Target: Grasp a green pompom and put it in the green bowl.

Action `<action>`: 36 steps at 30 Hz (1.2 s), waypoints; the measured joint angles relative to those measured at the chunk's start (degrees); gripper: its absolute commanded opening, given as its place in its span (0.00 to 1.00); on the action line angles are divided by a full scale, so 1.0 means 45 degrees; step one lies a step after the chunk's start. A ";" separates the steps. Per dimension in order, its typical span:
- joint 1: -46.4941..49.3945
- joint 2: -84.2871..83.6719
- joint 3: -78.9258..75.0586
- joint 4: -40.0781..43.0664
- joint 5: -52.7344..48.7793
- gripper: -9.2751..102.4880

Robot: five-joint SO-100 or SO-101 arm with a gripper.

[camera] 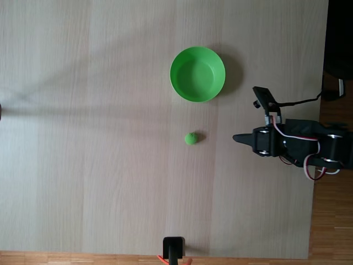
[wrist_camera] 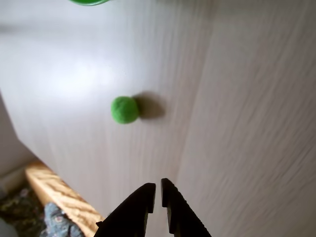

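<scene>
The green pompom (wrist_camera: 124, 109) (camera: 191, 138) lies alone on the pale wooden table. In the fixed view the green bowl (camera: 197, 74) stands empty a short way above it; a sliver of the bowl's rim (wrist_camera: 89, 2) shows at the top edge of the wrist view. My black gripper (wrist_camera: 158, 188) (camera: 237, 138) is shut with nothing in it, its tips nearly touching. It hovers to the right of the pompom in the fixed view, a clear gap between them.
The table's wooden edge (wrist_camera: 59, 192) and the floor show at the lower left of the wrist view. A small black stand (camera: 174, 248) sits at the table's bottom edge in the fixed view. Bare tabletop (camera: 83, 138) surrounds pompom and bowl.
</scene>
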 measured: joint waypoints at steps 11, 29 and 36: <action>-0.0078 -0.8516 -0.6523 -0.0020 0.0000 0.12; -0.2324 -1.3457 -0.9160 0.0000 0.0000 0.31; -0.1484 -1.4453 -0.9180 -0.0020 0.0000 0.31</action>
